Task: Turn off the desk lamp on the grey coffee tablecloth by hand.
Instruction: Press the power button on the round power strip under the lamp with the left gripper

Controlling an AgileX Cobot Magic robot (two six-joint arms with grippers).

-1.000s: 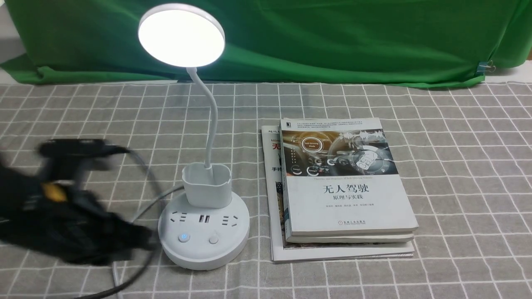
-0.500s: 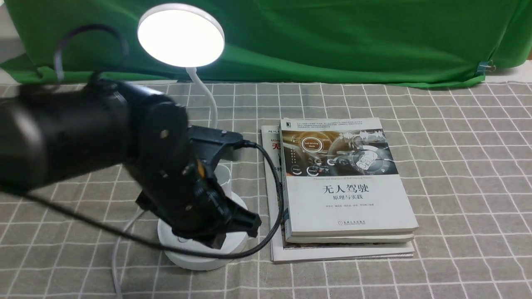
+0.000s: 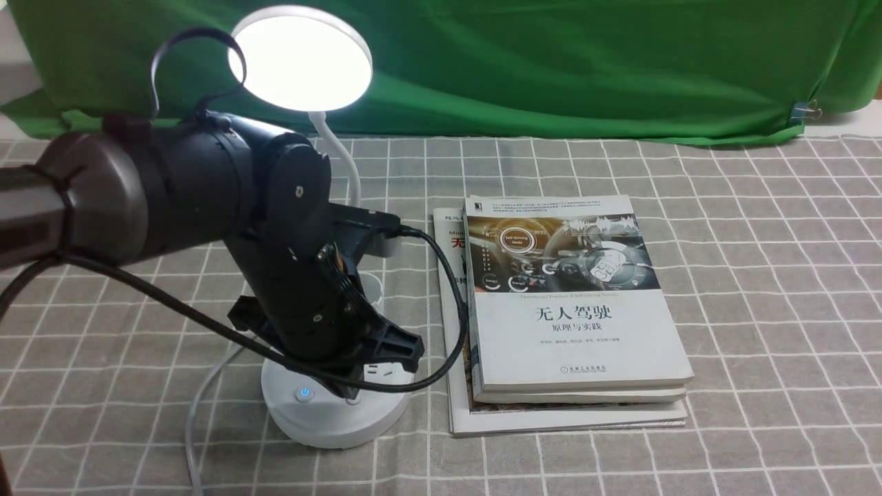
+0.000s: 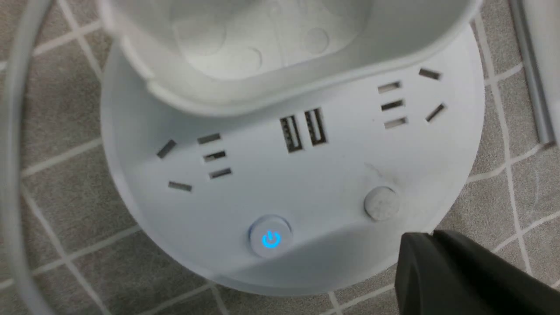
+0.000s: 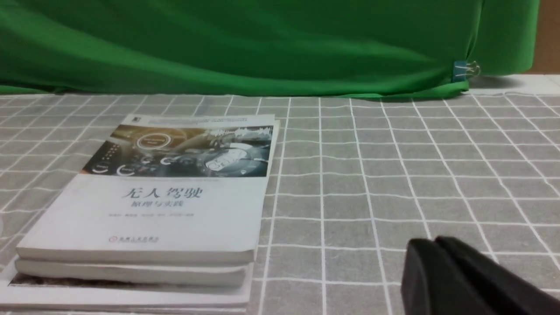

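The white desk lamp stands on the grey coffee tablecloth (image 3: pixel 758 275), and its round head (image 3: pixel 301 58) is lit. My left gripper (image 3: pixel 352 395) is shut and empty, pointing down over the lamp's round base (image 3: pixel 324 424). In the left wrist view its tip (image 4: pixel 426 238) hovers at the base's rim, just beside the plain round button (image 4: pixel 381 203). The power button (image 4: pixel 271 238) glows blue, and it also shows in the front view (image 3: pixel 304 394). The arm hides most of the cup holder (image 4: pixel 280 43) in the front view. My right gripper (image 5: pixel 431 245) is shut and empty, well above the cloth.
A stack of books (image 3: pixel 572 303) lies just right of the lamp base, also in the right wrist view (image 5: pixel 175 188). The lamp's white cord (image 3: pixel 196 399) trails off the base's left. The arm's black cable (image 3: pixel 444 358) loops toward the books. A green backdrop (image 3: pixel 551 62) hangs behind.
My left arm has swung in from the left to over the lamp base, and its shut gripper has come down by the plain button. The lamp stays lit.
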